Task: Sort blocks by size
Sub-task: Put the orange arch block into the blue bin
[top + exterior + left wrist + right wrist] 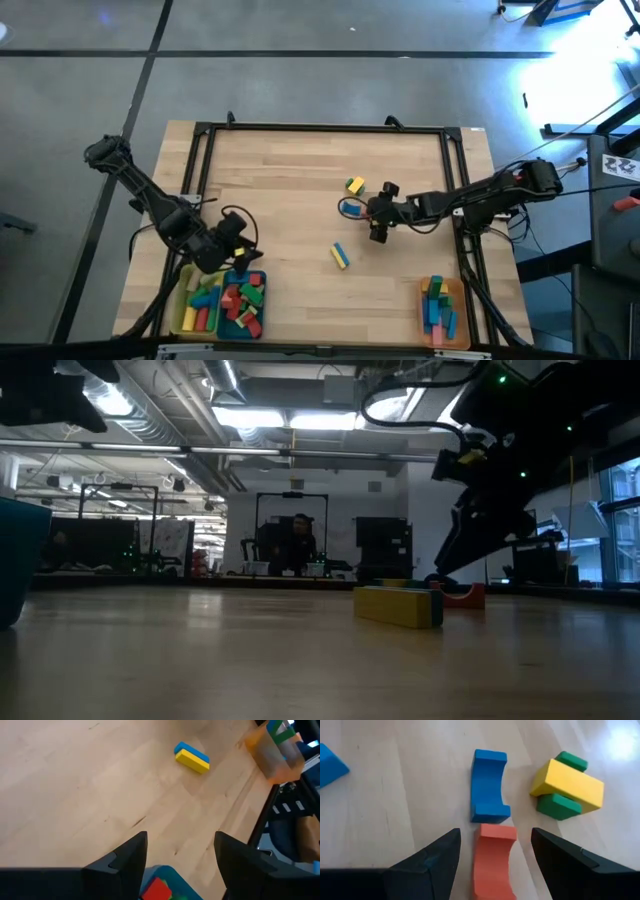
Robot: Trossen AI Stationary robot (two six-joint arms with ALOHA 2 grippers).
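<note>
Most of the sorting looks done already. At the near edge, the yellow tray [186, 296] and teal tray [236, 325] on the left are packed with blocks, and the orange tray [452, 290] on the right holds a stack of mostly blue ones. The left gripper [180, 854] hangs right over the teal tray with its jaws half open and nothing in them, so it seems to be waiting.

What's left is out on the table — a yellow and blue bar pair [340, 256] a bit further in. Beyond it, the right gripper [492, 851] hovers low, jaws partly open and empty. The red arch [493, 860] sits between its fingers, the blue arch [489, 785] lies just past the tips, touching the red one end to end, and a yellow block on green pieces [567, 786] is beside that. My guess is the red arch goes next.
</note>
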